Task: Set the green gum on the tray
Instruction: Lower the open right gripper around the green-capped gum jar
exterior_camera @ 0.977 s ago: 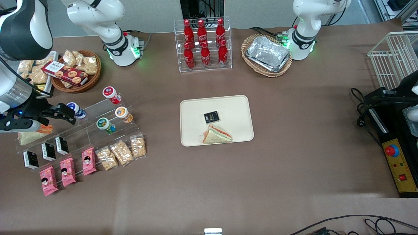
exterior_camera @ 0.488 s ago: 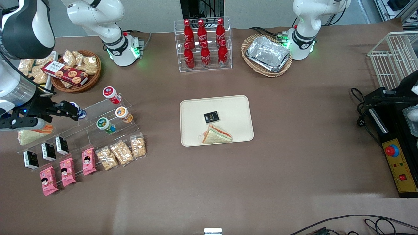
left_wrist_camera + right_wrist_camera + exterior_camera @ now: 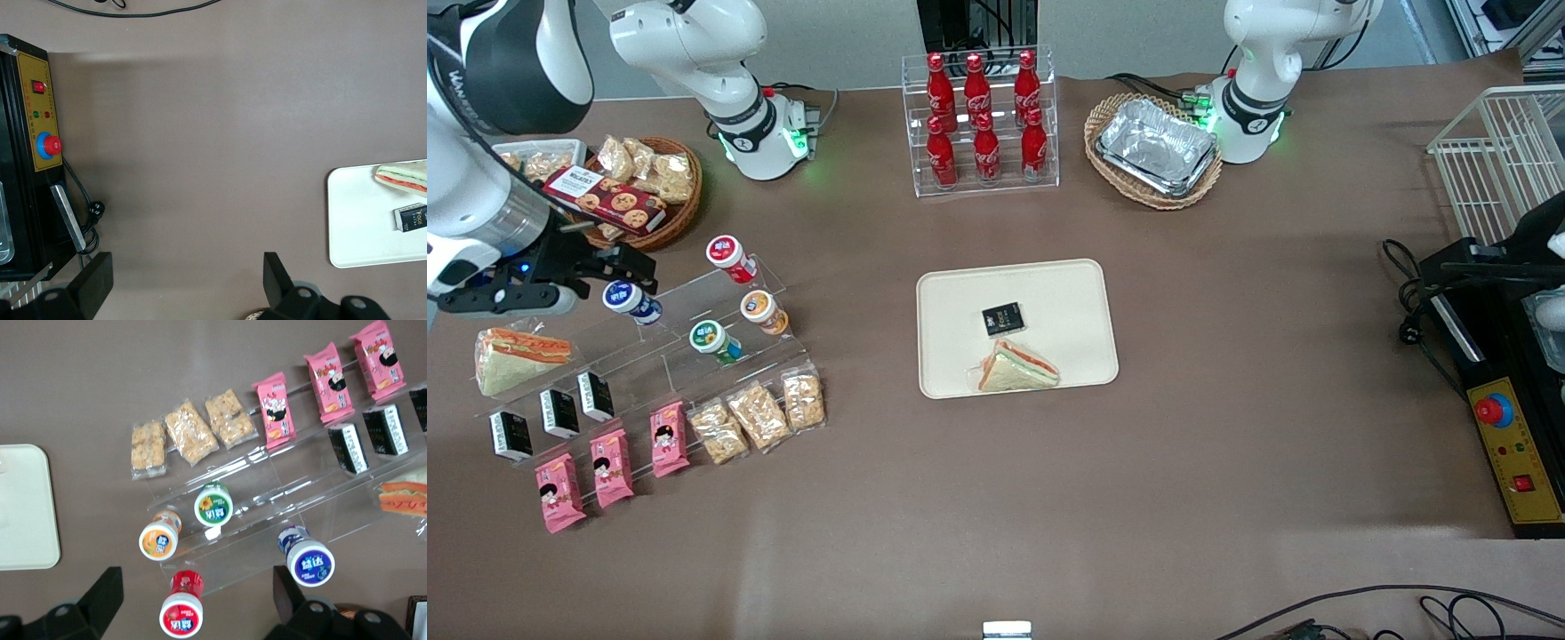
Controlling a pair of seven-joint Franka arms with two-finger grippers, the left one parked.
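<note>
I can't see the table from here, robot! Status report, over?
Gripper open, up by the blue gum. Green gum on the clear stand, untouched. Tray holds sandwich and packet, room left. Nothing blocking.

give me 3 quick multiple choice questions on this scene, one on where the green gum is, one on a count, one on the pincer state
1. Where is the green gum?
A. on the tray
B. on the clear stepped stand
C. in the wicker basket

2. How many items lie on the tray?
A. none
B. two
C. four

3. What is the pincer doing?
A. open, holding nothing
B. shut on the green gum
C. resting on the tray

Answers:
1 B: the green gum sits on the clear stepped stand beside the orange gum.
2 B: only a black packet and a sandwich lie on the tray.
3 A: the wrist view shows the fingers spread above the stand, nothing between them.
</note>
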